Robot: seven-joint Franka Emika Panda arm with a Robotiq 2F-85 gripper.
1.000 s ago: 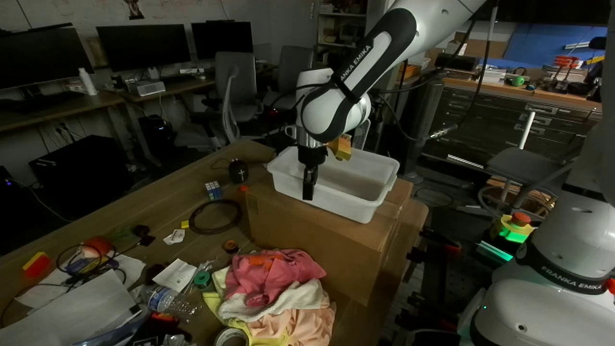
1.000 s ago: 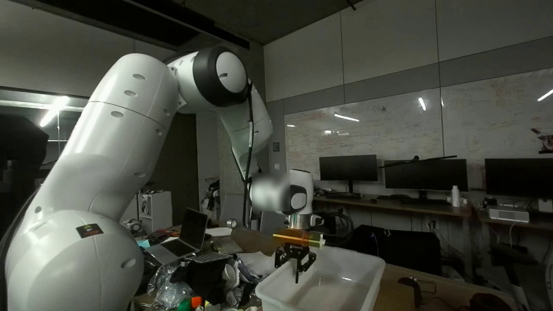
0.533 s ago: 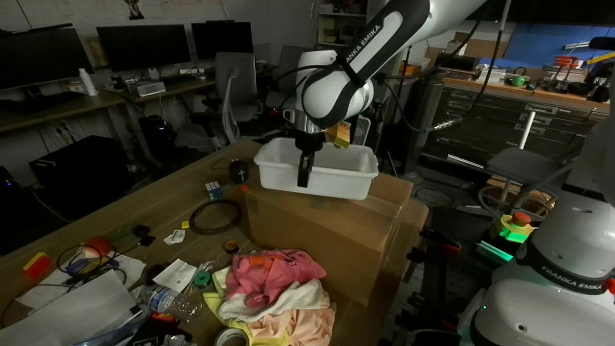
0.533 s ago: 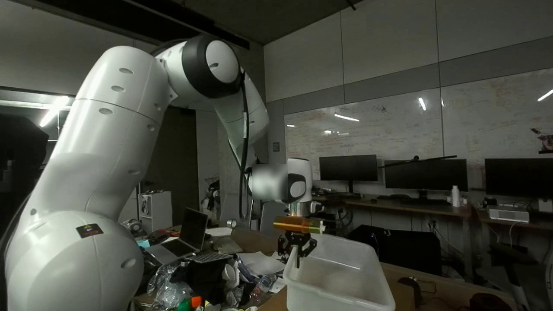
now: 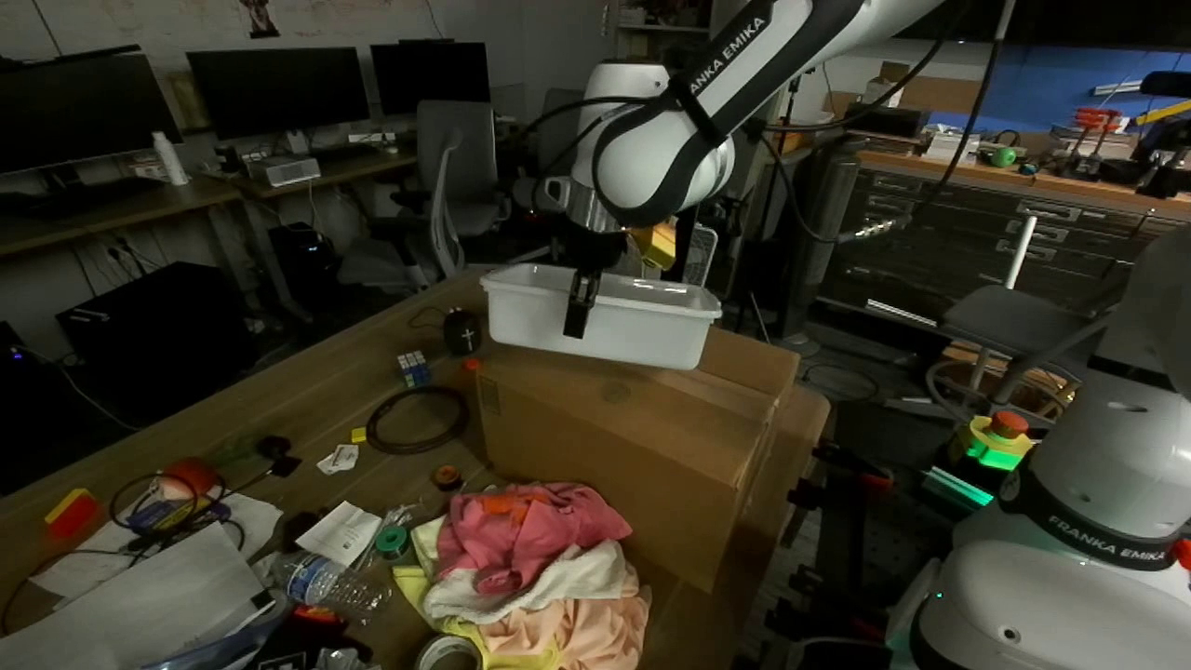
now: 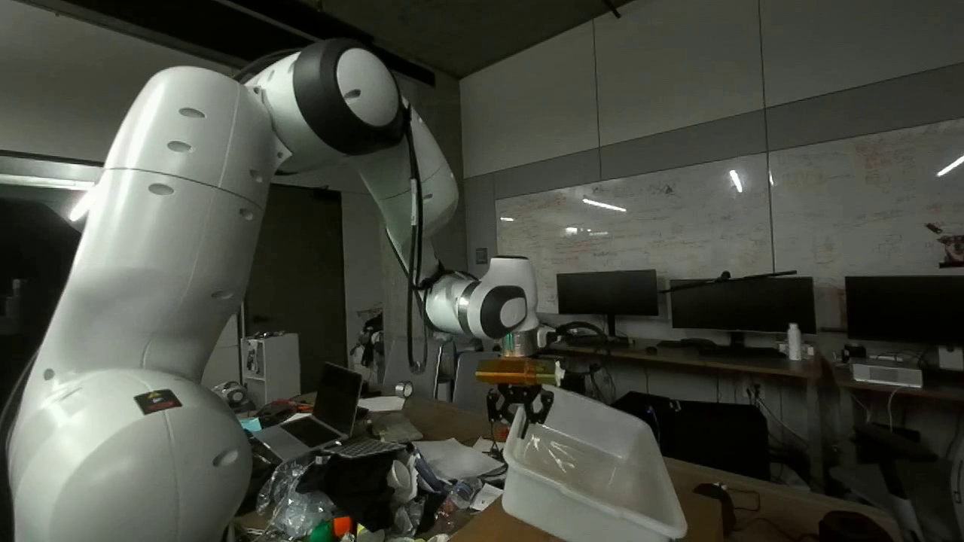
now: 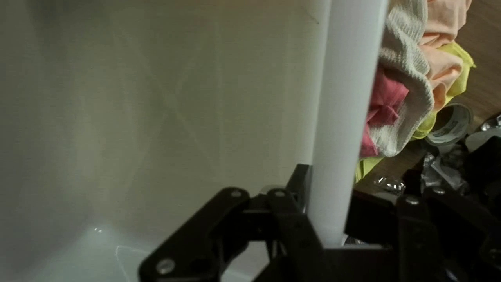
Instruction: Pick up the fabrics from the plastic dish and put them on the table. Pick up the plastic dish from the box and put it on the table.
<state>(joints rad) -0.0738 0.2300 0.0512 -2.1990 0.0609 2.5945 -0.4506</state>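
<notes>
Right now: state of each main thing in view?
White rectangular plastic dish: tilted, gripped by one wall
Black two-finger gripper: shut on that wall
Pink, white, peach and yellow fabrics: crumpled on the wooden table
Brown cardboard box: visible faces closed
Clear plastic bottle: on its side
Grey hinged laptop: open, screen dark
Black flat monitors: dark

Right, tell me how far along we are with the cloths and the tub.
Looks done: the cloths lie heaped on the table, and none shows in the tub. Under way: the hand grips the tub by its rim, tilted over the box. Left: setting the tub on the table.
</notes>
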